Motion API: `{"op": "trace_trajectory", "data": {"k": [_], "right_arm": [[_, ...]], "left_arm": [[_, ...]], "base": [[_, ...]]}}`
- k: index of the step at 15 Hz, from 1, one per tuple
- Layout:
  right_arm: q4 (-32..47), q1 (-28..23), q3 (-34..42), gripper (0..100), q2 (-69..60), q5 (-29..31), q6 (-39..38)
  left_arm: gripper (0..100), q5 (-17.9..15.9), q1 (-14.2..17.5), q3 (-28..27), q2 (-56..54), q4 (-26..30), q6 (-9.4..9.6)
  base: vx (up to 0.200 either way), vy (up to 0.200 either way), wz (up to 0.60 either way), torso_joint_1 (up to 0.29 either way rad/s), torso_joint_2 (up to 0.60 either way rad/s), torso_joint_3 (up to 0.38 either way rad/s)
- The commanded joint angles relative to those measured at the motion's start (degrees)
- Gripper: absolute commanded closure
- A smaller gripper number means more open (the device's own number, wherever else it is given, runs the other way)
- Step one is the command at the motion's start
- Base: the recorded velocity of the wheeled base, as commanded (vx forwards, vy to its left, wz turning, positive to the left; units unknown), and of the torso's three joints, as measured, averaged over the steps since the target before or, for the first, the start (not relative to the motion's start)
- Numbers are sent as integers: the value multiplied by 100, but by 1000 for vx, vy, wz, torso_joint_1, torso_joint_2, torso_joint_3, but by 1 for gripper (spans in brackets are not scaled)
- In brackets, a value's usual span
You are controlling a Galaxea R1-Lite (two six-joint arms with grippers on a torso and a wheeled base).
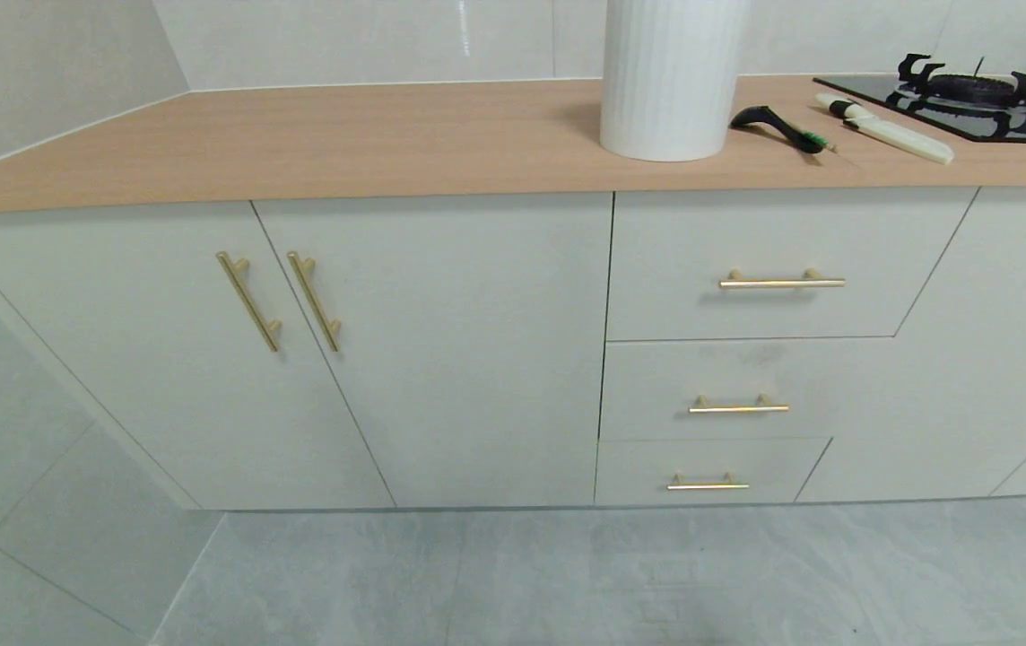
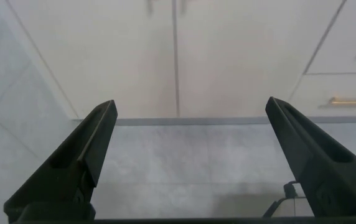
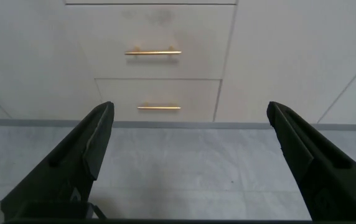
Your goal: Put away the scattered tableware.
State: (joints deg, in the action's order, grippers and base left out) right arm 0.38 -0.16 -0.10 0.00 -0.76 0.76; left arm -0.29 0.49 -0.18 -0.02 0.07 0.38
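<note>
Left fingers (image 2: 94,146) and right fingers (image 3: 91,146) are held wide apart above the floor, while the knife (image 1: 885,128) and peeler (image 1: 778,126) are laid on the counter (image 1: 343,144) right of the white jar (image 1: 670,81), near the front edge, long axes back-left to front-right.

A white ribbed container (image 1: 670,85) stands on a wooden countertop (image 1: 343,135). Just to its right lies a black-handled peeler (image 1: 773,119), then a cream-coloured knife (image 1: 885,130), with a black gas hob (image 1: 970,100) farther right. Below the container are three closed drawers (image 1: 656,386) with brass handles. Down to its left is a closed two-door cupboard (image 1: 441,359).
</note>
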Motion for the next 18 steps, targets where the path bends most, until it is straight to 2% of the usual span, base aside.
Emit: {"op": "trace_trajectory", "data": {"k": [1,5,13,18], "right_arm": [[-3,-2,1,0,9,-4,4],[-3,-2,1,0,9,-4,4],[-3,-2,1,0,18,-4,4],[-3,-2,1,0,9,-4,4]], "left_arm": [[0,3,-5,1,2,1,-3],[0,3,-5,9,2,1,-3],[0,12,-5,1,2,1,-20],[0,12,-5,1,2,1,-20]], "base": [[0,0,0,0,0,0],[0,0,0,0,0,0],[200,0,0,3,3,4],[0,0,0,0,0,0]]}}
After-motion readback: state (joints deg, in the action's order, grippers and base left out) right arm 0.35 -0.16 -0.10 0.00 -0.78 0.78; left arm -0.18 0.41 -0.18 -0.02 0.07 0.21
